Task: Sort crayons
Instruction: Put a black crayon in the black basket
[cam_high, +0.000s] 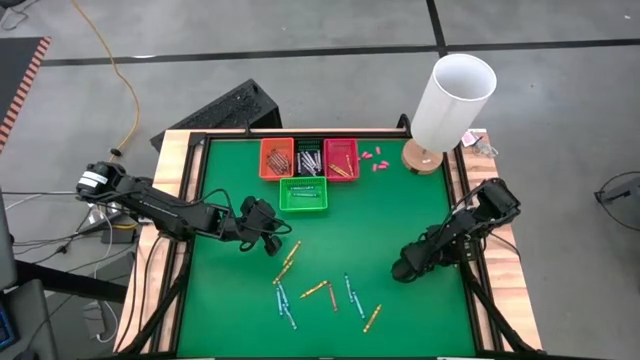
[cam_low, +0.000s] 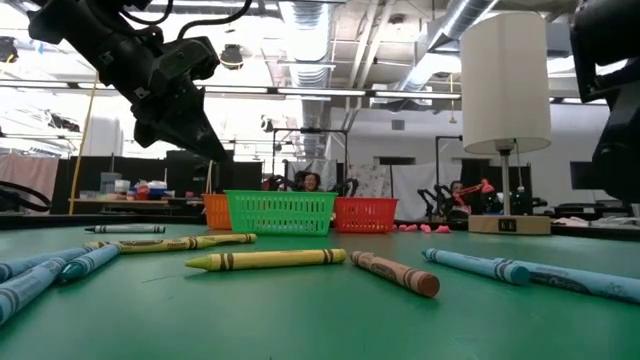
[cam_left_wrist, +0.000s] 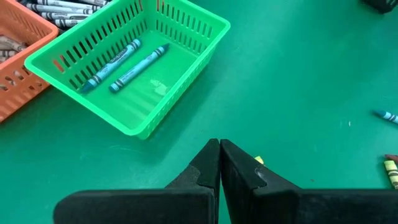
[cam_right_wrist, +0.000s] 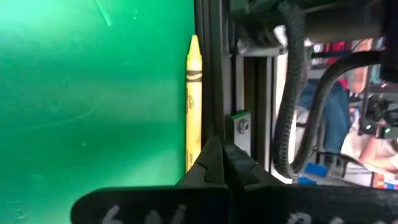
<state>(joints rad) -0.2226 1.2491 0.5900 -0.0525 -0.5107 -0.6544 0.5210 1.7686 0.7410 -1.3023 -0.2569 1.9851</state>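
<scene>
Left gripper (cam_high: 268, 238) hovered shut and empty above the loose crayons (cam_high: 325, 292), near the green basket (cam_left_wrist: 186, 59) holding two blue crayons (cam_left_wrist: 124, 62). Right gripper (cam_right_wrist: 222, 149) rested low, pinched closed beside a yellow crayon (cam_right_wrist: 193, 106), apparently not gripping it.

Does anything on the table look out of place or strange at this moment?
Yes. One yellow crayon lies right against the table's edge frame, apart from the other loose crayons. The shut right gripper is beside it.
</scene>
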